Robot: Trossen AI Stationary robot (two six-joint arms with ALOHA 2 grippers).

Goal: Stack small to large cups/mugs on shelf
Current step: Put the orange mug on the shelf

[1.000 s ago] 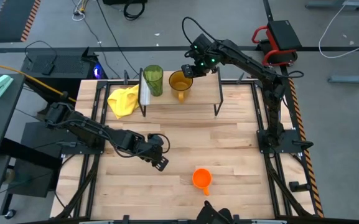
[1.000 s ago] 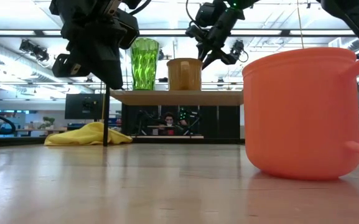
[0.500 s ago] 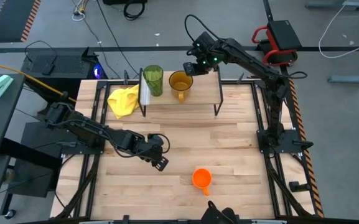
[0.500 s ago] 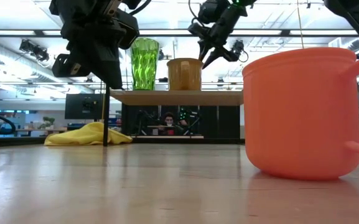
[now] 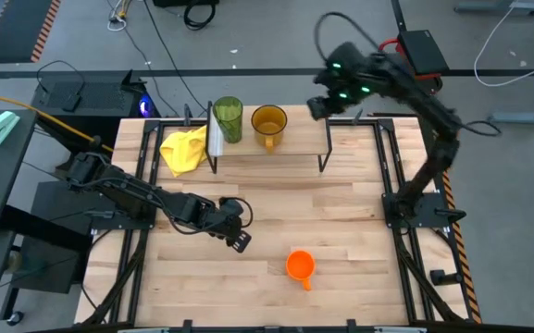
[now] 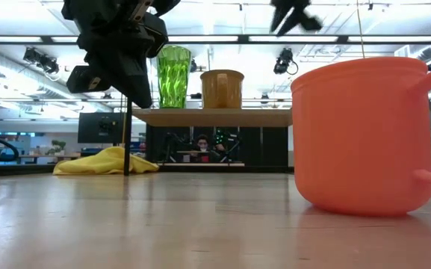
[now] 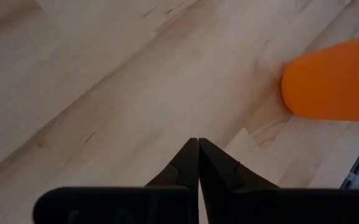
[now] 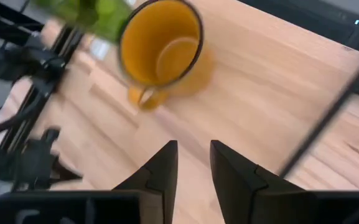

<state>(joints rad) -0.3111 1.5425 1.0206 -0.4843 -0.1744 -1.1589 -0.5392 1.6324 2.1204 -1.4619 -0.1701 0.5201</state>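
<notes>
Right hand: you are hovering it empty, fingers slightly parted, beside the shelf.
Yellow-brown mug, green tumbler: standing on the shelf, near it.
Left hand: fingers pressed together, empty; orange mug sitting just beyond it on the surface.

Surface: pale wood planks, matt, visible grain. Shelf: light wood top, thin black metal legs. Green tumbler: translucent, ribbed, glossy. Yellow-brown mug: glossy. Orange mug: smooth, matt plastic look. Yellow cloth: soft, crumpled.
</notes>
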